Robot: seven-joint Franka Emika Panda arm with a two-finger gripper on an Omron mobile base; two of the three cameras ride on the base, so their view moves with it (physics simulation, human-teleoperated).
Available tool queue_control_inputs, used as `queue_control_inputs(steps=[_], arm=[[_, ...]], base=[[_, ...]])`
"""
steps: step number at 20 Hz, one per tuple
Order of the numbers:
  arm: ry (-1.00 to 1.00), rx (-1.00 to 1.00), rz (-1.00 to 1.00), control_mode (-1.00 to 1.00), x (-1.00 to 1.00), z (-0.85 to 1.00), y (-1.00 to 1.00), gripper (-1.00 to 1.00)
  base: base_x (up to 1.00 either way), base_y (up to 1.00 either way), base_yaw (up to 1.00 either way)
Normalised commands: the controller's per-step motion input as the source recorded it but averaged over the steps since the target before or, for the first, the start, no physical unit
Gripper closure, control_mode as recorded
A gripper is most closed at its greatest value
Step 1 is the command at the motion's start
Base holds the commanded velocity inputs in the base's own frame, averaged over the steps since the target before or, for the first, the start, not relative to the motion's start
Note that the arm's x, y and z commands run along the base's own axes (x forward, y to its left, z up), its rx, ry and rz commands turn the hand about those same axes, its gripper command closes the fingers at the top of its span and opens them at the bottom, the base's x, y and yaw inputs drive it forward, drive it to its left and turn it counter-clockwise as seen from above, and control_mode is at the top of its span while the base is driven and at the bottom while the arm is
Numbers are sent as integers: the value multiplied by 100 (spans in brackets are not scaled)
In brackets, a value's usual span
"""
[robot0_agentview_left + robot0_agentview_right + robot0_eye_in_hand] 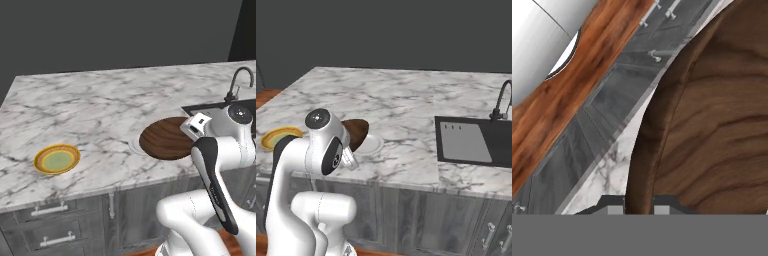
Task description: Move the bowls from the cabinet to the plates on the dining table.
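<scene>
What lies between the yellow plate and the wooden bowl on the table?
Bare marble table, seen in the left base view, separates the yellow plate and the wooden bowl.

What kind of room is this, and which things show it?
Probably a kitchen: a marble dining table with a black sink and faucet set in it, grey drawers below, and a yellow plate.

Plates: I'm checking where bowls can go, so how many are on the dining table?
2. The yellow plate sits near the dining table's front left edge. The pale plate lies further right, mostly hidden under the wooden bowl.
</scene>
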Motion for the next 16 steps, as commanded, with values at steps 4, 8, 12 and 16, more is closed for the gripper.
queue_control_inputs(steps=[4, 8, 12, 16], arm=[[0, 0, 0, 100, 0, 0, 0, 100], [0, 0, 0, 100, 0, 0, 0, 100], [0, 0, 0, 100, 0, 0, 0, 100], [0, 0, 0, 100, 0, 0, 0, 100]], base=[[38, -16, 0], [21, -8, 0], [6, 0, 0], [3, 0, 0]])
